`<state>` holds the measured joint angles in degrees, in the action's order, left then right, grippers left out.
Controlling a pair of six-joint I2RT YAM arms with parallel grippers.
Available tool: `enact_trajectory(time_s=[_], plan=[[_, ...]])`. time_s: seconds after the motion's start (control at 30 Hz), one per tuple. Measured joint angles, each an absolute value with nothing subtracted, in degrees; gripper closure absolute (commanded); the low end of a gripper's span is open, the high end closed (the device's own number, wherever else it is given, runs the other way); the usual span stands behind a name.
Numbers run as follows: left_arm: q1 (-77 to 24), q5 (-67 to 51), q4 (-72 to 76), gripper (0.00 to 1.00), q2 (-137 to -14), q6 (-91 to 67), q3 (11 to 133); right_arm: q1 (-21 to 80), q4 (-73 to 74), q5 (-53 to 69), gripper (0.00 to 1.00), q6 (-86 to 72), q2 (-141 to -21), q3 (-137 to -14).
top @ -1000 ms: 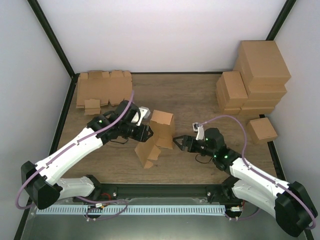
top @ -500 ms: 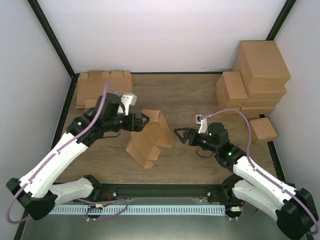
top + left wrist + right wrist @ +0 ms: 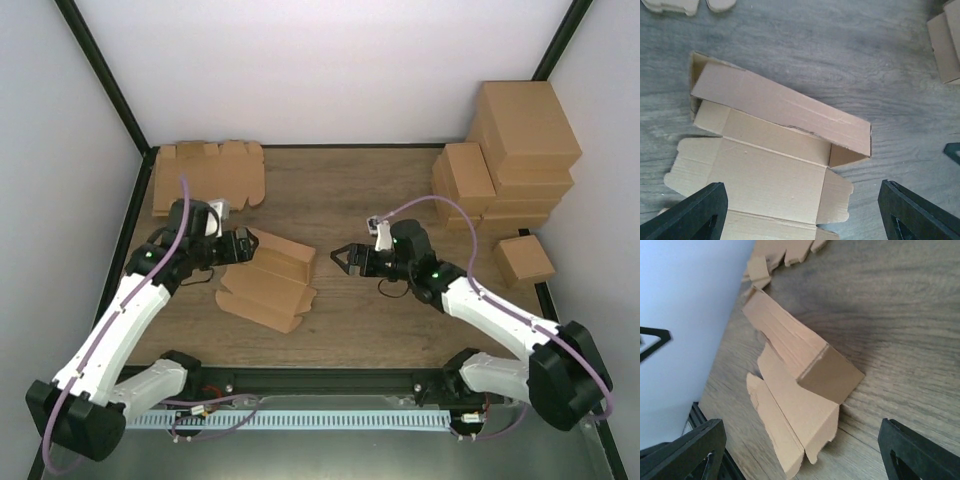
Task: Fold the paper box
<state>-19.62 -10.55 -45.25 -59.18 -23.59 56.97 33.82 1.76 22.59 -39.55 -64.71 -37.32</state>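
top external view, from the left: a pile of flat blanks (image 3: 205,175) lies out past the left gripper (image 3: 241,242), toward the back. that gripper's fingers stand wide apart with nothing between them. the box (image 3: 268,280) lies on the table (image 3: 380,200) just below and ahead of those fingertips. it is half formed: one long panel is raised and folded over, while the other panels and tabs lie flat. the right gripper (image 3: 338,257) faces it from the other side, also spread and empty, its tips near the raised end but not touching. stacked cartons (image 3: 510,150) stand well behind the right fingers.

the step looks like taking a fresh hold to raise the next wall. it should go best if one gripper pins the flat base panel while the other lifts a side panel along its crease. the pinch belongs mid-edge, not on a tab, since thin card likely buckles.

the box lies between the two sets of fingertips and bare table beyond them. the table's near edge is close to the flat flaps, so pushes should go inward or away.
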Motion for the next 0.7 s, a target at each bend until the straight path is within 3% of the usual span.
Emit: enact_trajectory(time_s=[0.2, 0.4, 0.7], plan=[[-18.70, -7.97, -44.99, 0.13, -52.69, -24.10, 54.46, 34.48, 2.61, 24.64, 0.15, -37.15, -72.10, -40.49], [-18.39, -5.80, -45.15, 0.13, -50.70, -25.87, 49.87, 35.07, 2.11, 24.86, 0.28, -38.74, -81.54, -46.81], [-18.22, -3.95, -45.17, 0.13, -50.39, -26.39, 49.71, 35.81, -1.50, 27.49, 0.30, -41.34, -91.29, -47.31]])
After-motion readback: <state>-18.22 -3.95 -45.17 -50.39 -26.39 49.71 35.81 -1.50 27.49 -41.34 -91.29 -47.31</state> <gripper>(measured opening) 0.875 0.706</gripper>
